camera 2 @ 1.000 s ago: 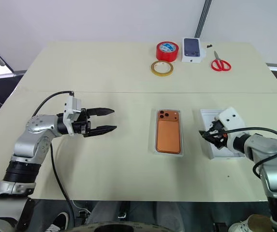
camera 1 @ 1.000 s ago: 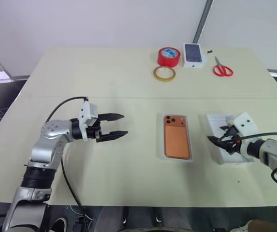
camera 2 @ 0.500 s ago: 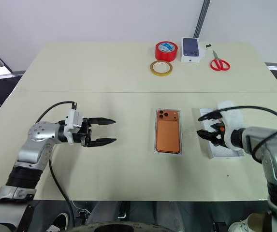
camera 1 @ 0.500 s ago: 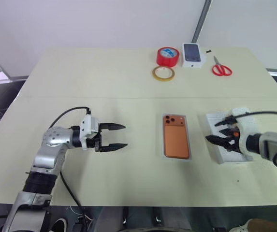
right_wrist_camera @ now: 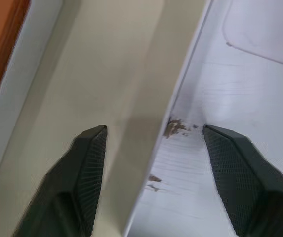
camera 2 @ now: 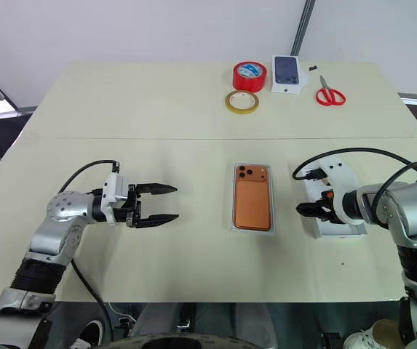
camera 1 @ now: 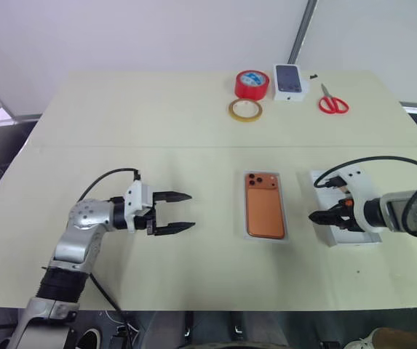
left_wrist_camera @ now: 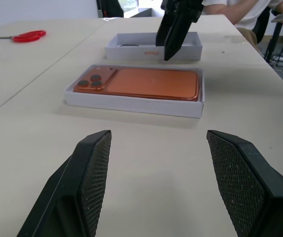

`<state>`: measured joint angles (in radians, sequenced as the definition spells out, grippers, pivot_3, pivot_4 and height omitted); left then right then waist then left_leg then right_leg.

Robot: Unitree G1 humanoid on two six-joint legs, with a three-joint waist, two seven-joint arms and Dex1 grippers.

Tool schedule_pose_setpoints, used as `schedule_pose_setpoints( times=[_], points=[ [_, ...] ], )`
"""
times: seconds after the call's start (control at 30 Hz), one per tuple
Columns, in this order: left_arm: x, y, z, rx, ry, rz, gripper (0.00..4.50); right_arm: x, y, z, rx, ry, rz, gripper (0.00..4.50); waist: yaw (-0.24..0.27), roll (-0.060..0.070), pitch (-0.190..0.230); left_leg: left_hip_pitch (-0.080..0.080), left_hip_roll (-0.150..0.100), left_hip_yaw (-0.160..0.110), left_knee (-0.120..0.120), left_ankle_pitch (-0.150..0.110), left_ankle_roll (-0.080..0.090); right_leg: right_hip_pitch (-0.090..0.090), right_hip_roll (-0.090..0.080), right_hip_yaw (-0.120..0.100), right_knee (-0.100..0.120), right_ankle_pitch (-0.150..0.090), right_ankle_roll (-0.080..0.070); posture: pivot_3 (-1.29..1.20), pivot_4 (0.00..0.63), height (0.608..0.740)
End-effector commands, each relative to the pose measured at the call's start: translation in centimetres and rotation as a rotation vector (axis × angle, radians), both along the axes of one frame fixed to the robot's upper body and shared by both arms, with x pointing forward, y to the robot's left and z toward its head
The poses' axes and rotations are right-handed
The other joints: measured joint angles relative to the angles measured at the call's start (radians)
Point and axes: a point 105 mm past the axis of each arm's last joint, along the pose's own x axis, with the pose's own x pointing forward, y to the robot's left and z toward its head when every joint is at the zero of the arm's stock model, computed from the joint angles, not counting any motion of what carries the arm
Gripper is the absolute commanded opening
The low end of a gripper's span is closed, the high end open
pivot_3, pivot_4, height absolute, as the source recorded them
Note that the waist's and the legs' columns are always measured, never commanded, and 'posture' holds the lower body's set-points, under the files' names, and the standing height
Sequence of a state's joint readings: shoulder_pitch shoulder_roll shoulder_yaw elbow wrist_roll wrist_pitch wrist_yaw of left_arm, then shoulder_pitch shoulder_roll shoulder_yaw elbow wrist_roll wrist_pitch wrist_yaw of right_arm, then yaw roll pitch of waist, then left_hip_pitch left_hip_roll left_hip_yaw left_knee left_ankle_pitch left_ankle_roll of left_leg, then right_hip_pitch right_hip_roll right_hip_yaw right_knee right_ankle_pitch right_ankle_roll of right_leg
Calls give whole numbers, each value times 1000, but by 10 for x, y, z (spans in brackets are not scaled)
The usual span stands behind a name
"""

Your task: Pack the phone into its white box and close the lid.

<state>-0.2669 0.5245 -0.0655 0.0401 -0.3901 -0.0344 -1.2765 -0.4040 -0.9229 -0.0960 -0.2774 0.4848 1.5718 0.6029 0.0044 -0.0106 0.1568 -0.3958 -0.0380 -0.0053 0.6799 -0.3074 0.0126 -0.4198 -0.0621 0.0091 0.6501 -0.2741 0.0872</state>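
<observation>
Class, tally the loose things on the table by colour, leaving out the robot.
Red: 2, tape roll, scissors
Yellow: 1, tape ring
Orange: 1, phone
White: 3, box, lid, small printed box
Total: 7

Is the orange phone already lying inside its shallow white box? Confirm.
Yes, the orange phone lies flat, camera side up, inside the white box.

1 phone [camera 1: 265, 211], 2 tape rolls [camera 1: 252, 84], 1 scissors [camera 1: 332, 103], 3 white boxes [camera 1: 291, 80]
</observation>
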Motion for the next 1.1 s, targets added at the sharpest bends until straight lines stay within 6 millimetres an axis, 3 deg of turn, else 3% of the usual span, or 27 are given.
schedule_pose_setpoints(
  times=[0.03, 0.1, 0.13, 0.4, 0.63, 0.73, 0.9, 1.0, 1.1],
  points=[
    [-2, -4, 5, -4, -33, 4, 3318, 0, -2, -1, -25, 1, -7, 1406, 0, 0, 0, 0, 0, 0, 0, 0, 0, 0, 0, 0, 0, 0, 0, 0, 150, 740],
    [-1, -4, 5, -6, -33, 11, 3318, -2, -4, -6, -38, 11, -25, 340, 1, 0, 0, 0, 0, 0, 0, 0, 0, 0, 0, 0, 0, 0, 0, 0, 150, 740],
    [-1, -5, 5, -7, -35, 14, 3318, -3, -5, -9, -40, 16, -40, 39, 1, 0, 0, 0, 0, 0, 0, 0, 0, 0, 0, 0, 0, 0, 0, 0, 150, 740],
    [3, -7, 6, -15, -30, 18, 3318, 2, -7, -5, -8, -31, -96, 39, 0, -3, -2, 1, 0, 0, 1, 0, 0, 2, 0, 0, -1, 0, 0, 0, 150, 740],
    [10, -6, 8, -9, -33, 19, 3318, 35, -2, 34, 128, -290, -117, 39, -20, -1, -1, 1, 0, 0, 0, 0, 0, 1, 0, 0, 0, 0, 0, 0, 150, 740],
    [13, -6, 8, -8, -31, 21, 3318, 48, 17, 53, 251, -391, -93, 39, -23, -1, -1, 1, 0, 0, 0, 0, 0, 0, 0, 0, 1, 0, 0, 0, 150, 740],
    [19, -9, 8, -19, -29, 43, 3318, 67, 64, 98, 663, -552, -54, 39, -20, 0, 0, 0, 0, 1, 0, 0, 0, -1, 0, 0, 3, 0, 0, 0, 150, 740],
    [21, -11, 10, -40, -32, 66, 3318, 57, 100, 121, 919, -590, 68, 39, -16, 0, 0, -3, 0, 1, 0, 0, -1, -6, 0, 0, 5, 0, 0, 0, 150, 740],
    [27, -10, 15, -64, -43, 114, 3318, 43, 119, 121, 1034, -564, 104, 39, -13, 0, 0, -7, -1, 0, 2, 0, -1, -10, 0, 0, 9, 0, 0, 0, 150, 740]
  ],
)
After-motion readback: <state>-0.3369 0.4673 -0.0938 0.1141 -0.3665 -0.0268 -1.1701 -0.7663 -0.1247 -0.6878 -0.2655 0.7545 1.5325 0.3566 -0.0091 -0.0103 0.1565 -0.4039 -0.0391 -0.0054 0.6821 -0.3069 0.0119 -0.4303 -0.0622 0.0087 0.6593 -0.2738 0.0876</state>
